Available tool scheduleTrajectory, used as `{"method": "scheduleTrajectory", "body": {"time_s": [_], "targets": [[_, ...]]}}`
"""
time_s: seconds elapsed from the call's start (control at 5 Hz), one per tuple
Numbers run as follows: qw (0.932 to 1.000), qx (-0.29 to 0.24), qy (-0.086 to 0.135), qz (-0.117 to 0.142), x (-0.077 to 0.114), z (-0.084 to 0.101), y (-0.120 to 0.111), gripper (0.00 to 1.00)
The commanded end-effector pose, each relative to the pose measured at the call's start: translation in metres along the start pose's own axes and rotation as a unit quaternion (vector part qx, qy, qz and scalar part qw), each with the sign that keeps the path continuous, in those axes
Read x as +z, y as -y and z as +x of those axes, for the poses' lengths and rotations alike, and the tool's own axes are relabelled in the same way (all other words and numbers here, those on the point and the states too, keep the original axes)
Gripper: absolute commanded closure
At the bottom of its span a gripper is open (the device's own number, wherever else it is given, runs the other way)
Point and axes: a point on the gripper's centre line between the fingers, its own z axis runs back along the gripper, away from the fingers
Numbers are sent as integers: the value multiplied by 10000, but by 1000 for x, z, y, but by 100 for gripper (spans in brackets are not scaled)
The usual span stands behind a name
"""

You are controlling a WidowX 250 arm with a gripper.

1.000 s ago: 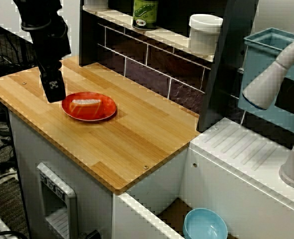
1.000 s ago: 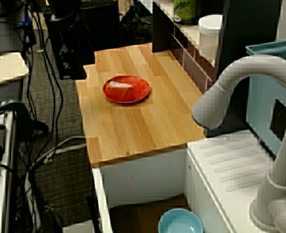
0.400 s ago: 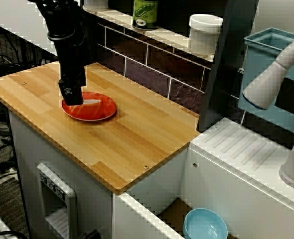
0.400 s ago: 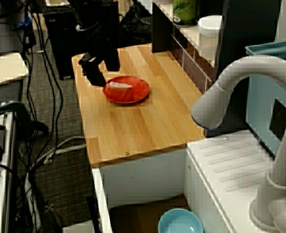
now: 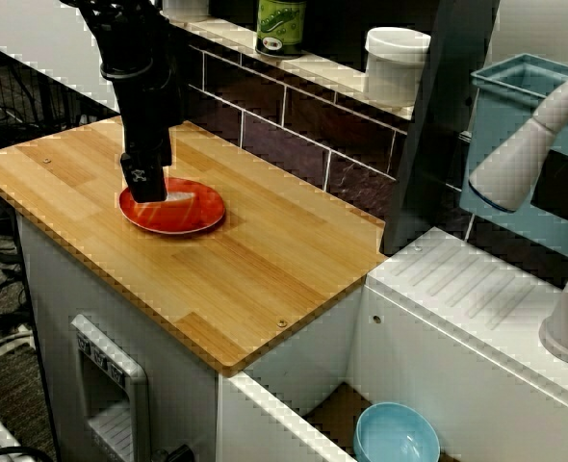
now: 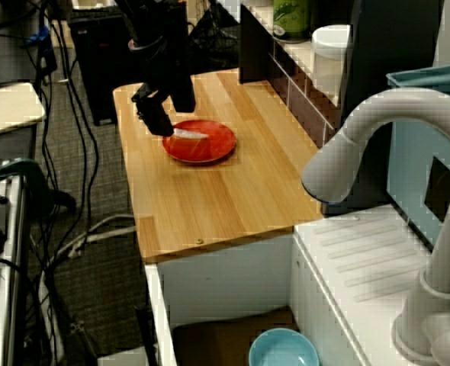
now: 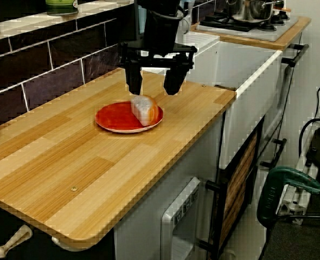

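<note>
A red plate [image 5: 195,218] lies on the wooden counter [image 5: 265,260], with a small white and orange food piece [image 7: 144,110] on it. In the view from the counter's far end, my black gripper [image 7: 153,86] hangs open just above that piece, one finger on each side of it and nothing between them. From the front, the gripper [image 5: 147,183] covers the plate's left edge and part of the white piece [image 5: 182,199]. From the sink side, the gripper [image 6: 168,114] stands over the left rim of the plate [image 6: 210,146], close to the piece [image 6: 189,134].
A dark tiled back wall carries a shelf with a green jar [image 5: 281,24] and a white container [image 5: 396,62]. To the right are a white faucet [image 6: 377,145], a blue bin [image 5: 525,106] and a light blue bowl [image 5: 396,435] down low. A stove with a pot [image 7: 249,10] stands beyond the counter.
The gripper has moved from beside the plate's left edge to over the plate, and it has come slightly closer to the food piece in the last half second.
</note>
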Motion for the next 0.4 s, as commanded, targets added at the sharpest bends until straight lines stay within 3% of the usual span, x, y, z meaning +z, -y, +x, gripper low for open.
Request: {"method": "scheduleTrajectory", "body": {"time_s": [0.0,0.2], "targets": [[9998,80,72,152,10,5,-4,0],[9997,170,12,165,4,4,0,0]]}}
